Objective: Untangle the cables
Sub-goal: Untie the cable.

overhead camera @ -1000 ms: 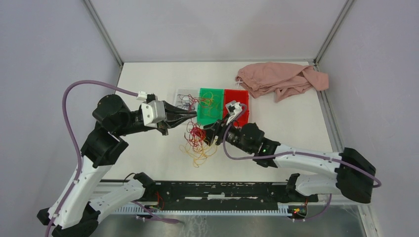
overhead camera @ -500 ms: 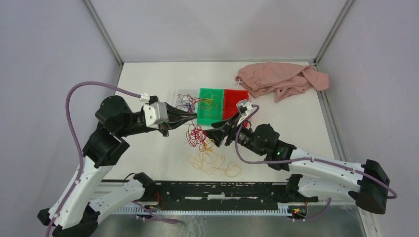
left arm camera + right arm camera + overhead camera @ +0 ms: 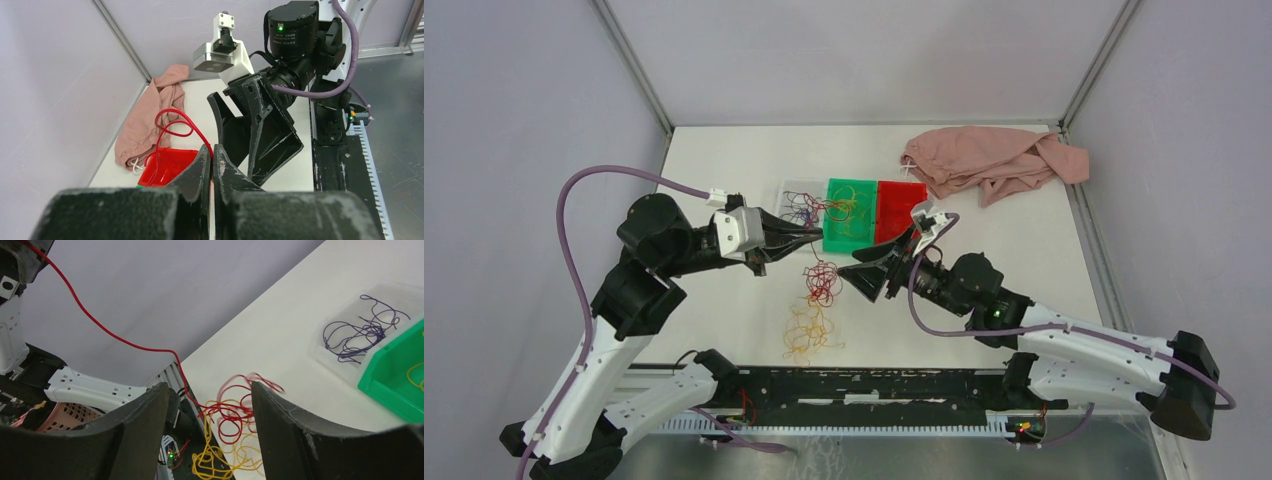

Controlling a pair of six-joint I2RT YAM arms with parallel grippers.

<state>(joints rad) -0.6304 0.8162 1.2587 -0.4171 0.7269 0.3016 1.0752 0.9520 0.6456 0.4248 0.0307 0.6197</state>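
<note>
My left gripper [image 3: 812,236] is shut on one red cable strand [image 3: 176,121], pinched at its tips [image 3: 212,151], and holds it above the table. A red cable clump [image 3: 821,283] hangs from that strand. A yellow-orange clump [image 3: 808,331] hangs below it, towards the front edge. My right gripper [image 3: 865,279] is open and empty, just right of the red clump. In the right wrist view the red clump [image 3: 235,412] and the yellow clump [image 3: 226,456] show between the open jaws [image 3: 210,390]. Purple-black cables [image 3: 359,331] lie in a clear tray.
Three trays stand in a row behind the clumps: clear [image 3: 796,192], green [image 3: 844,240] holding yellow strands, and red [image 3: 902,192]. A pink cloth [image 3: 990,160] lies at the back right. The black rail [image 3: 874,385] runs along the front edge.
My right arm has drawn back to the right and its gripper stands open. The yellow strands still hang from the red clump and have swung to the left. My left gripper has hardly moved.
</note>
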